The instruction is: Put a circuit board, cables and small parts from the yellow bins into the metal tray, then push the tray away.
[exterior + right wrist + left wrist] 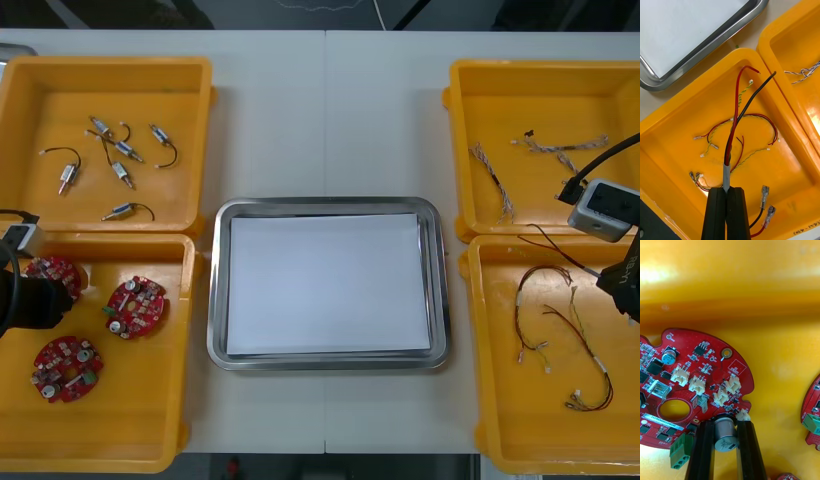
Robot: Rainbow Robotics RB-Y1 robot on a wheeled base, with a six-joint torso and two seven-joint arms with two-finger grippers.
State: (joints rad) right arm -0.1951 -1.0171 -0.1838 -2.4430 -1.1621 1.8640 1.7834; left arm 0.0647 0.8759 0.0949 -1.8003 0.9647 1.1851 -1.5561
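Note:
My left gripper [725, 427] is down in the near left yellow bin [100, 440]. Its fingers [702, 450] are shut on the silver cylinder at the edge of a round red circuit board [696, 367], seen in the front view as the board [55, 272] nearest the bin's far left corner. My right gripper [727, 192] is over the near right bin [500, 400], shut on the grey sleeve of a black and red cable [739, 112]. That cable's wires stretch from the fingertips towards the metal tray [715, 37]. The tray [325, 205], white inside, lies between the bins.
Two more red boards [135, 307] lie in the near left bin. Small metal parts [120, 150] are in the far left bin. Twisted blue and white cables [545, 145] lie in the far right bin. Red and yellow cables [752, 118] rest on the near right bin's floor.

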